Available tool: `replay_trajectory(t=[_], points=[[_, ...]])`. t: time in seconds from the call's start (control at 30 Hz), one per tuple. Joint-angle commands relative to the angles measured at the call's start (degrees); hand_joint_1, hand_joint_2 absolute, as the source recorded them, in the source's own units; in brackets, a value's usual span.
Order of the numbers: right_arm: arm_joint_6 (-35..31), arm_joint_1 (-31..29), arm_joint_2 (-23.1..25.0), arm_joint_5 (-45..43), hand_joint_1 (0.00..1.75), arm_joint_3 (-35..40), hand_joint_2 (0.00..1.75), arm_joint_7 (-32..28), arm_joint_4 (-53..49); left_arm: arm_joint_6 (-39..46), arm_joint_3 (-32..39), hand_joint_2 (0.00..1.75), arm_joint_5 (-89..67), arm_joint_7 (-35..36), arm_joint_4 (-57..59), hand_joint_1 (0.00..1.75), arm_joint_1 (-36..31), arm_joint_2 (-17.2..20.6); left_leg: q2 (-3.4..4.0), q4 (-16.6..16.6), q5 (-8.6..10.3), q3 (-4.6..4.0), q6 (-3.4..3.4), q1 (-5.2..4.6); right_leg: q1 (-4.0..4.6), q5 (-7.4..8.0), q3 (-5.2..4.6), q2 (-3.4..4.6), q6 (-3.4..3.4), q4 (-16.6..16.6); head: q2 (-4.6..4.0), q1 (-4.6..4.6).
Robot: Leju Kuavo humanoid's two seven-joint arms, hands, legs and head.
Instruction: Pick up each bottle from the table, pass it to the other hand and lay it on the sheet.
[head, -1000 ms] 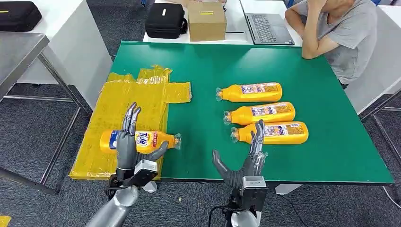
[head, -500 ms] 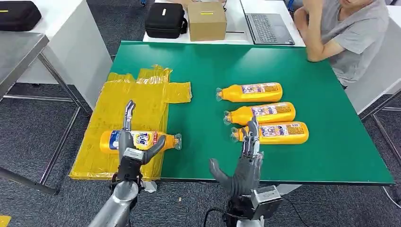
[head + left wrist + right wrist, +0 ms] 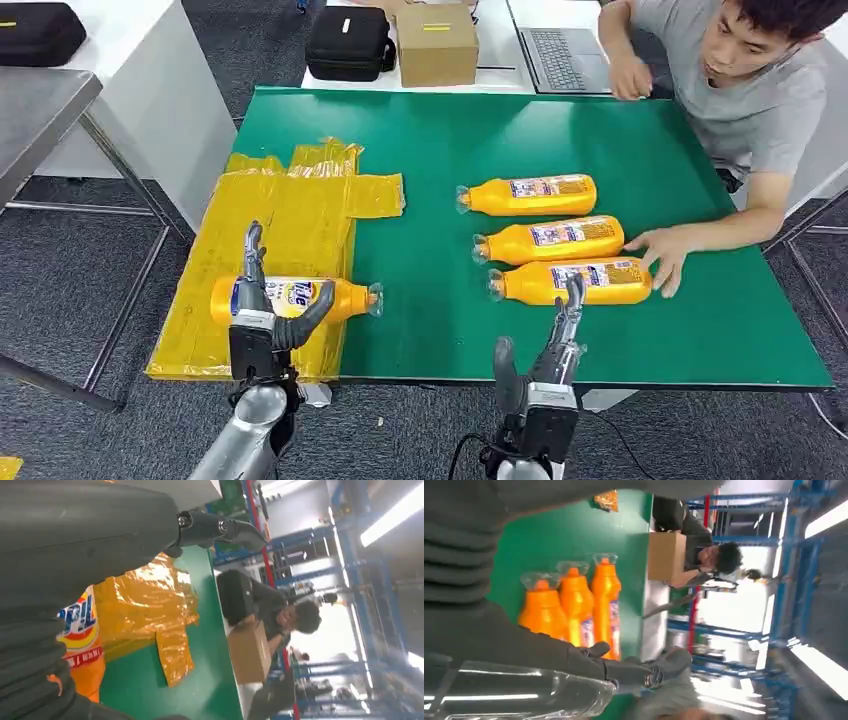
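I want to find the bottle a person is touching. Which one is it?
Look at the green table, right of the crinkly yellow plastic sheet, where three orange plastic bottles lie in a row. It is the orange bottle nearest the robot. Unlike the other two, a person's hand rests against its flat end.

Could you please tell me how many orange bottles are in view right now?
4. One bottle lies on the yellow sheet by the left hand; three lie in a row on the green table: far, middle, near.
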Motion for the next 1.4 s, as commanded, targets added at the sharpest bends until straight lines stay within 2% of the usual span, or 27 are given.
replay_trajectory(t=[0.03,0.07,0.1,0.17,0.23,0.27,0.3,0.37,0.4,1.07,1.13,1.17,1.27,1.4], points=[[-0.51,1.4,6.35,13.4,0.0,-8.3,0.0,0.0,-0.97,1.53,0.7,0.0,4.39,0.13,0.69,0.0,-1.43,-1.9,-0.14,0.06,-0.13,0.18,-0.14,0.07,0.07,-0.19,0.22,-0.17,-0.13,0.09,0.0,-0.02],[-0.51,1.3,6.42,12.75,0.0,-8.11,0.0,0.0,-0.64,1.66,1.01,0.0,4.86,0.13,0.88,0.0,-1.38,-1.97,-0.04,0.02,-0.09,0.13,-0.1,0.04,0.05,-0.11,0.15,-0.07,-0.09,0.04,0.0,-0.02],[-0.51,1.0,6.24,11.99,0.0,-7.61,0.0,0.0,-0.11,1.85,1.25,1.75,4.91,0.13,0.23,0.0,-1.03,-1.85,0.0,0.04,-0.16,0.26,-0.13,0.06,0.07,-0.17,0.26,-0.03,-0.12,0.06,0.0,-0.02],[-0.51,0.36,5.82,10.33,0.0,-7.04,0.0,0.0,0.75,0.82,1.43,1.75,5.21,0.13,-1.16,0.0,-0.1,-1.5,0.12,0.0,-0.18,0.32,-0.14,0.08,0.08,-0.14,0.32,0.08,-0.13,0.01,0.0,0.0],[-0.51,-1.83,2.74,3.62,0.0,-1.1,0.0,0.0,5.58,-4.7,1.55,1.75,7.03,0.13,0.6,0.0,-0.52,-1.52,0.18,0.0,-0.17,0.3,-0.14,0.07,0.07,-0.13,0.28,0.12,-0.13,0.02,0.0,0.0],[-0.51,-3.32,0.09,0.72,0.0,0.27,0.0,0.0,7.13,-5.44,1.73,1.75,7.08,0.13,1.54,0.0,-1.19,-1.31,0.16,-0.05,-0.09,0.21,-0.11,0.08,0.08,-0.03,0.22,0.13,-0.09,-0.07,0.0,0.0],[-0.51,-3.32,0.09,0.72,0.0,0.27,0.0,0.0,7.13,-5.44,1.73,1.75,7.08,0.13,1.54,0.0,-1.19,-1.31,0.21,-0.05,-0.17,0.38,-0.16,0.09,0.1,-0.11,0.36,0.16,-0.14,-0.05,0.0,-0.02],[-0.51,-4.1,-2.4,-2.25,0.0,3.48,0.0,0.0,7.56,-4.99,1.92,1.75,4.96,0.13,0.84,0.0,-1.63,-1.33,0.08,-0.05,-0.05,0.15,-0.08,0.08,0.08,-0.01,0.21,0.08,-0.07,-0.09,0.0,0.0],[-0.51,-5.56,-4.9,-6.38,0.0,7.82,1.75,0.0,8.9,-5.56,1.47,1.75,3.8,0.13,0.64,0.0,-1.8,-1.13,0.16,-0.04,-0.12,0.26,-0.12,0.1,0.11,-0.05,0.29,0.14,-0.11,-0.08,0.0,-0.02],[-0.51,-5.87,-5.52,-8.32,0.0,8.82,1.75,0.0,8.99,-6.91,0.97,1.75,3.45,0.13,0.43,0.0,-1.81,-0.94,0.05,-0.04,-0.09,0.23,-0.11,0.06,0.07,-0.08,0.25,0.03,-0.1,-0.04,0.0,-0.02],[-0.51,-5.62,-5.73,-7.94,0.0,9.19,1.75,0.0,8.73,-10.23,0.18,1.75,3.2,0.13,1.21,0.0,-2.33,-0.57,0.06,-0.02,-0.12,0.25,-0.12,0.07,0.07,-0.1,0.27,0.04,-0.11,-0.02,0.0,-0.02],[-0.51,-4.32,-4.36,-2.2,0.0,6.48,1.75,0.0,7.58,-11.29,-0.27,1.75,1.69,0.13,0.14,0.0,-2.48,-0.54,0.03,-0.04,-0.05,0.15,-0.09,0.05,0.05,-0.04,0.18,0.02,-0.08,-0.04,0.0,-0.02],[-0.51,-5.52,-5.72,-6.49,0.0,9.92,1.75,0.0,7.99,-12.51,-0.2,1.75,1.22,0.13,1.05,0.0,-3.44,-0.88,-0.04,0.03,-0.16,0.29,-0.16,0.09,0.09,-0.18,0.34,-0.08,-0.14,0.04,0.0,0.0],[-0.51,-5.17,-4.04,-3.61,0.0,6.74,1.75,0.0,7.62,-14.93,0.1,1.75,1.47,0.13,1.67,0.0,-4.12,-1.67,0.03,0.02,-0.14,0.27,-0.14,0.09,0.09,-0.13,0.3,-0.02,-0.12,0.01,0.0,-0.02]])
